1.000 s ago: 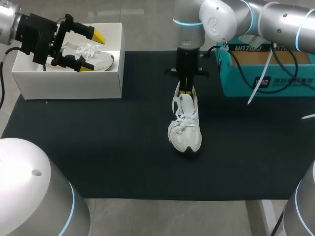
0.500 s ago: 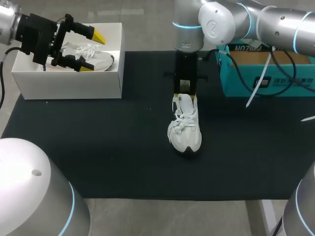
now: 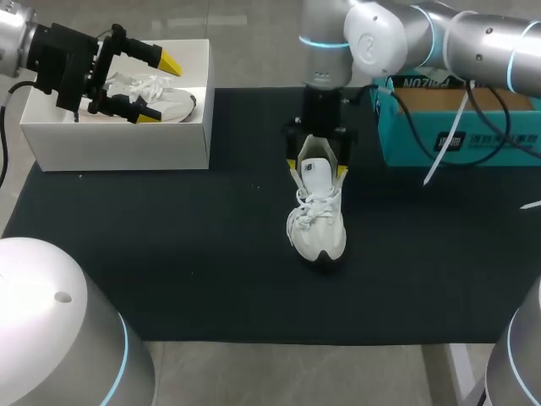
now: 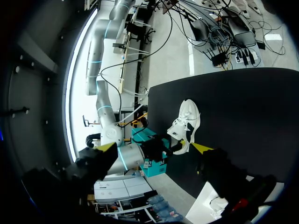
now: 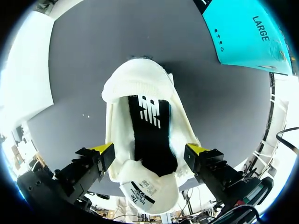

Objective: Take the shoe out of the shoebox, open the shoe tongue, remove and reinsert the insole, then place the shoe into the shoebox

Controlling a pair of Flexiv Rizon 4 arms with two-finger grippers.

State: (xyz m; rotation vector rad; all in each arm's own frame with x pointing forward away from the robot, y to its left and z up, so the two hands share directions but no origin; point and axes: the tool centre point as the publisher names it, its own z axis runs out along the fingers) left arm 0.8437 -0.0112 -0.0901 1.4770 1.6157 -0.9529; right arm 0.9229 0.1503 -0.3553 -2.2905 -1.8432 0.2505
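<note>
Shoe (image 3: 319,233) is out of the shoebox (image 3: 127,145) and stands mid-worktop (image 3: 169,254) on the black mat, toe toward the near side, heel far. My right claw (image 3: 317,169) is over the heel end with its fingers spread apart, one each side of the shoe's opening. They are just beside the collar, and I can't tell if either touches it. From the right wrist the tongue (image 5: 147,189) looks lifted back and the insole (image 5: 149,135) sits flat inside, black and fully exposed. So I judge take-out done and tongue opening done or nearly so. Left to do: pull the insole, put it back, return the shoe to the box. My left claw (image 3: 159,89) hangs over the shoebox at far left, fingers apart, gripping nothing. A second shoe (image 3: 173,101) lies in that box, so it takes part of the room inside, and the left claw sits in the way of a drop-in from above. The shoe is well apart from every mat edge, so there is room to lift and tilt. The nearest obstacle is the teal box (image 3: 456,139) at far right, beside my right arm. The shoebox is well apart to the left.
</note>
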